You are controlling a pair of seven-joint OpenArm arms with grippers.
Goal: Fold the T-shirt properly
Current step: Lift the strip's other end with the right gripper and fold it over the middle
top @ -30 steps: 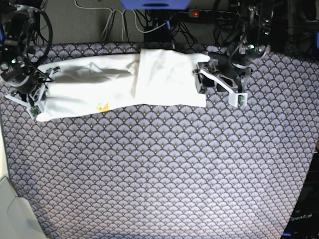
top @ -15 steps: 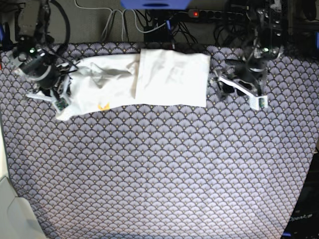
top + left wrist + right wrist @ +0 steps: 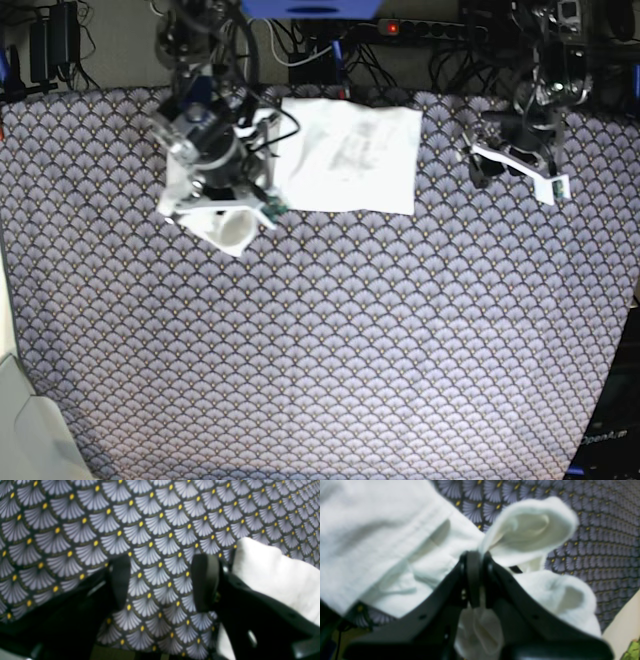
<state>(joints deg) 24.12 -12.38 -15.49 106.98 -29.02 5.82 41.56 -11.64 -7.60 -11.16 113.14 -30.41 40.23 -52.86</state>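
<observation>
The white T-shirt [image 3: 345, 155] lies at the back of the table, its right part a flat folded rectangle with a faint print showing through. My right gripper [image 3: 240, 200] hovers over the shirt's left side, shut on a bunched end of the T-shirt [image 3: 527, 527]. A loop of that cloth hangs below it. In the right wrist view the right gripper [image 3: 473, 555] is pinched tight on the fabric. My left gripper [image 3: 478, 165] stands open to the right of the shirt, apart from it. The left gripper [image 3: 162, 580] has only tablecloth between its fingers [image 3: 205, 580].
A scale-patterned tablecloth [image 3: 330, 340] covers the table. Cables and a power strip [image 3: 405, 28] run along the back edge. A blurred white patch [image 3: 270, 575] shows beside the left gripper's right finger; it is the edge of the T-shirt.
My right gripper has carried the shirt's left end rightward, off the table toward the folded part. The left gripper has drawn away to the right from the shirt's right edge.
</observation>
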